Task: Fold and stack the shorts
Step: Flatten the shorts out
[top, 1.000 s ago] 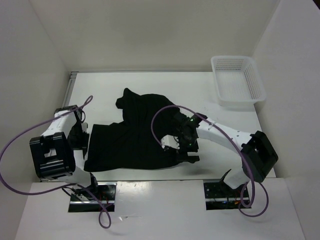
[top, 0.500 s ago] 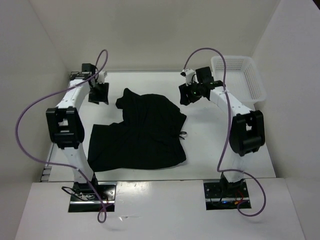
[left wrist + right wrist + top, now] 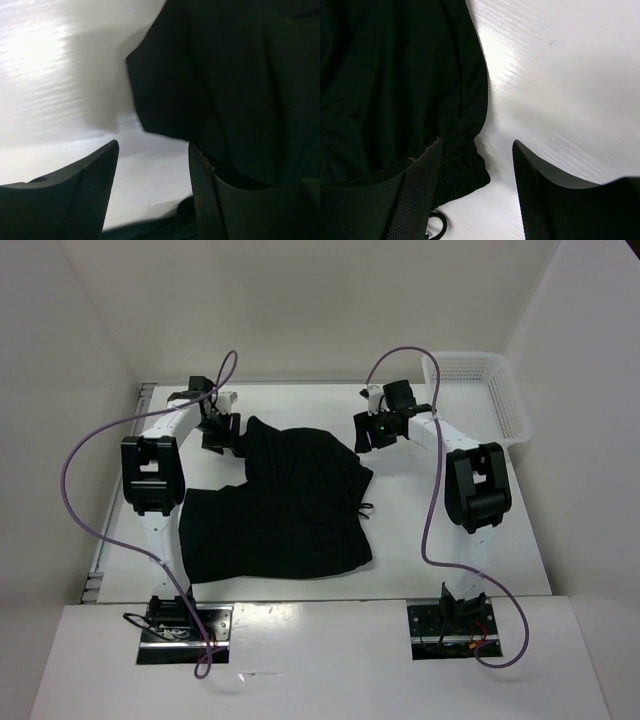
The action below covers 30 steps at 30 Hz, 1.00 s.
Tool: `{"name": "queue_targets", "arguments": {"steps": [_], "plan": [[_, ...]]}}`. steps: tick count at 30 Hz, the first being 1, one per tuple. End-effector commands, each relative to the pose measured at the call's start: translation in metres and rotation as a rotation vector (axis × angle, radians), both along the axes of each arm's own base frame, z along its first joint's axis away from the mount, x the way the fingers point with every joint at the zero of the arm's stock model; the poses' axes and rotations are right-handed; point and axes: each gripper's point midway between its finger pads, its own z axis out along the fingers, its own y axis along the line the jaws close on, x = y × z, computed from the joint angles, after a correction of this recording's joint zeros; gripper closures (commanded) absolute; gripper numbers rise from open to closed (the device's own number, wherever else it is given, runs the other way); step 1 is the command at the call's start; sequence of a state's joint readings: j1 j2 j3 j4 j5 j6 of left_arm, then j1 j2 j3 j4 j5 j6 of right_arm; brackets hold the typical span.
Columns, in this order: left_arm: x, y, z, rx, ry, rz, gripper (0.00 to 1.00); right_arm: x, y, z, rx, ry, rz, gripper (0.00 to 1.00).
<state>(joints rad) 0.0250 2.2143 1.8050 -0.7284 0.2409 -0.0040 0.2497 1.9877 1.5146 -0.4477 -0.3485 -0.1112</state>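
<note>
The shorts (image 3: 280,505) lie rumpled in the middle of the table (image 3: 440,530). A broad dark panel lies toward the near side, and a narrower lobe reaches to the far left. The drawstring (image 3: 365,508) pokes out at their right edge.

The left tool (image 3: 220,435) sits at the far-left lobe, released. Its wrist view shows one finger over the fabric edge, the other over bare table, and nothing pinched.

The right tool (image 3: 365,432) hangs just beside the far-right edge, also released. The gathered waistband (image 3: 465,172) lies at the tip of one finger, with white table in the gap.

The white mesh basket (image 3: 480,390) stands well apart at the far right.

The step looks like taking both far corners for a fold toward the near side. To do it well:
- Each tool should drop until its fingers straddle the cloth edge, not the bare table.
- Both should bite every layer and clench together.
- They should lift level and carry evenly, so the fabric does not skew or drag the near panel.
</note>
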Motion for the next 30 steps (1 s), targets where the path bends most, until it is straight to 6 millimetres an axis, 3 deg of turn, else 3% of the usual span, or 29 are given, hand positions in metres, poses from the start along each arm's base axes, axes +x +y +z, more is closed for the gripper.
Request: {"name": "queue_targets", "arguments": {"steps": [1, 2, 7, 10, 12, 13, 14, 15, 17, 18, 20, 21, 23, 24, 25, 28, 30], "plan": [[0.011, -0.018, -0.015, -0.027, -0.010, -0.041, 0.34, 0.006, 0.010, -0.003, 0.021, -0.021, 0.005, 0.36], [0.017, -0.019, -0.011, -0.035, -0.025, -0.045, 0.34, 0.006, 0.010, -0.009, 0.018, -0.010, 0.005, 0.36], [0.017, -0.027, -0.035, -0.025, 0.013, -0.060, 0.37, -0.003, 0.014, -0.023, 0.016, 0.032, 0.021, 0.36], [0.015, -0.028, -0.046, -0.006, 0.036, -0.062, 0.56, -0.013, 0.012, -0.034, -0.013, 0.060, 0.027, 0.36], [0.017, -0.033, -0.044, -0.006, 0.027, -0.071, 0.73, -0.022, 0.008, -0.041, -0.038, 0.087, 0.050, 0.36], [0.017, -0.033, -0.044, -0.006, 0.027, -0.071, 0.88, -0.030, 0.008, -0.046, -0.042, 0.103, 0.084, 0.36], [0.017, -0.030, -0.045, 0.009, 0.027, -0.066, 0.94, -0.038, 0.006, -0.045, -0.049, 0.117, 0.107, 0.35], [0.021, -0.026, -0.032, 0.034, -0.002, -0.056, 0.97, -0.043, 0.004, -0.049, -0.060, 0.128, 0.121, 0.35], [0.014, -0.012, -0.027, 0.081, 0.001, -0.028, 1.00, -0.056, 0.000, -0.055, -0.106, 0.130, 0.165, 0.35], [0.015, -0.002, -0.003, 0.137, -0.045, -0.003, 1.00, -0.066, 0.001, -0.057, -0.125, 0.132, 0.189, 0.35], [0.010, 0.024, 0.017, 0.207, -0.082, 0.055, 1.00, -0.074, 0.002, -0.062, -0.172, 0.125, 0.217, 0.35], [-0.007, 0.038, 0.032, 0.252, -0.091, 0.088, 1.00, -0.077, -0.002, -0.068, -0.189, 0.127, 0.220, 0.41], [-0.021, 0.067, 0.041, 0.400, -0.117, 0.161, 1.00, -0.075, 0.003, -0.067, -0.213, 0.099, 0.212, 0.65], [-0.031, 0.075, 0.056, 0.438, -0.147, 0.187, 1.00, -0.070, 0.006, -0.065, -0.203, 0.078, 0.203, 0.87], [-0.056, 0.083, 0.039, 0.507, -0.090, 0.193, 1.00, -0.070, 0.004, -0.070, -0.214, 0.090, 0.189, 0.93], [-0.085, 0.094, 0.033, 0.575, -0.045, 0.209, 1.00, -0.050, 0.014, -0.064, -0.209, 0.040, 0.189, 0.97], [-0.108, 0.101, 0.017, 0.596, 0.018, 0.207, 0.95, -0.032, 0.016, -0.054, -0.219, -0.006, 0.171, 0.97]]}}
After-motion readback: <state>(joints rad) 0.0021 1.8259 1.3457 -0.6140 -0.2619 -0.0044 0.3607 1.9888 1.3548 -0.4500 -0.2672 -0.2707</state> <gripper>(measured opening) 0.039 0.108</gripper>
